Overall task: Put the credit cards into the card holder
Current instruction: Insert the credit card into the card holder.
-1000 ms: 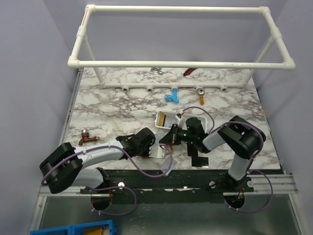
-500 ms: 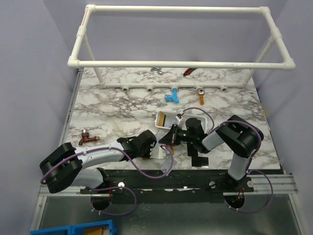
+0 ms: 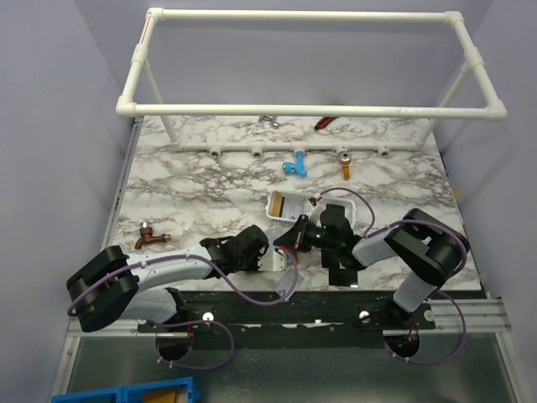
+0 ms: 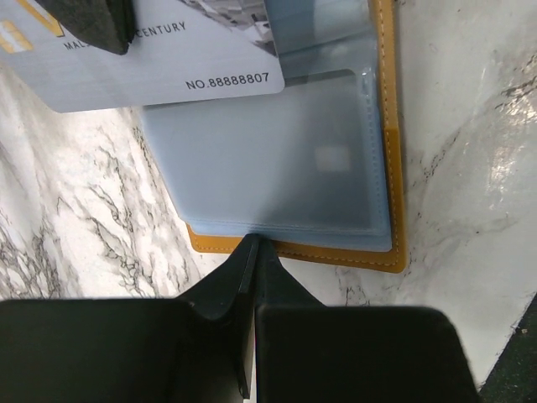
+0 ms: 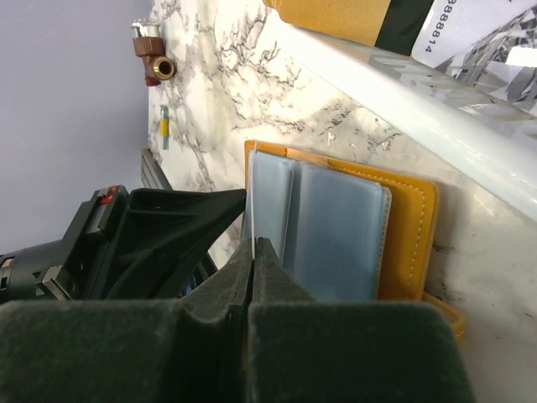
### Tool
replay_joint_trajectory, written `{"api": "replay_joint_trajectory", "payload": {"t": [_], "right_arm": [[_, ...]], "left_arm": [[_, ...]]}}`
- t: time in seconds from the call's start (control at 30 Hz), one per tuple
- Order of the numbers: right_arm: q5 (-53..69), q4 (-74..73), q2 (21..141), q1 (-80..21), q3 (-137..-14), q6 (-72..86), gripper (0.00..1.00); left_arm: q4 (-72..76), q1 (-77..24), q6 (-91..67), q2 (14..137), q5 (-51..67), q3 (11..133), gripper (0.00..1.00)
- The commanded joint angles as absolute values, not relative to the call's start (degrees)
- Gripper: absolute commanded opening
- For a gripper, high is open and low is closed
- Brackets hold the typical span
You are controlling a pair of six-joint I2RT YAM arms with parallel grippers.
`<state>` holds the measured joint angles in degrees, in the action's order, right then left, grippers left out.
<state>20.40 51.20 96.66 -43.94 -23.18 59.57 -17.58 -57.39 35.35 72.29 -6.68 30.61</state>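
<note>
**Q:** Top view. Where do the arms stand?

**A:** Left end effector [image 3: 263, 253] and right end effector [image 3: 284, 243] meet tip to tip near the front edge of the worktop [image 3: 193, 185]. The holder [image 3: 275, 264] lies just under and between them, pale side up. The basket [image 3: 282, 205] sits just beyond the right one. Black cards [image 3: 342, 275] lie on the worktop behind it, under its wrist.

**Q:** Left wrist view?

**A:** Fingers are pressed flat against each other, no gap. The tips touch the holder's near orange rim. Whether they pinch it, cannot tell. The holder lies open ahead of the tips, clear sleeves up. Far ahead and to the left, a silvery card [image 4: 168, 50] printed NO.88888807 overlaps the far edge of the sleeves. A black finger [image 4: 91, 21] of the other arm sits on its corner.

**Q:** Right wrist view?

**A:** Fingers are clamped on the card, seen edge-on as a thin white line between the tips. Its front edge meets the sleeves directly ahead. The left end effector lies to the left of the tips, its point at the holder's left rim. Beyond the holder and to the right runs the basket wall, with a gold card [image 5: 336, 15] showing past it. Far ahead on the left, a brass fitting [image 5: 151, 54] rests on the worktop.
</note>
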Motion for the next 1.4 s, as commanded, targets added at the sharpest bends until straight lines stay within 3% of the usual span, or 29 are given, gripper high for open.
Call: {"api": "replay_joint_trajectory", "payload": {"t": [0.0, 1.37], "right_arm": [[16.07, 48.93, 96.02, -44.82, -22.85, 59.89, 0.01], [12.5, 61.35, 101.9, -47.68, -19.18, 62.65, 0.01]], "left_arm": [[-20.47, -57.83, 33.12, 71.54, -4.67, 29.72, 0.0], [-19.43, -57.83, 34.97, 71.01, -4.31, 27.01, 0.0]]}}
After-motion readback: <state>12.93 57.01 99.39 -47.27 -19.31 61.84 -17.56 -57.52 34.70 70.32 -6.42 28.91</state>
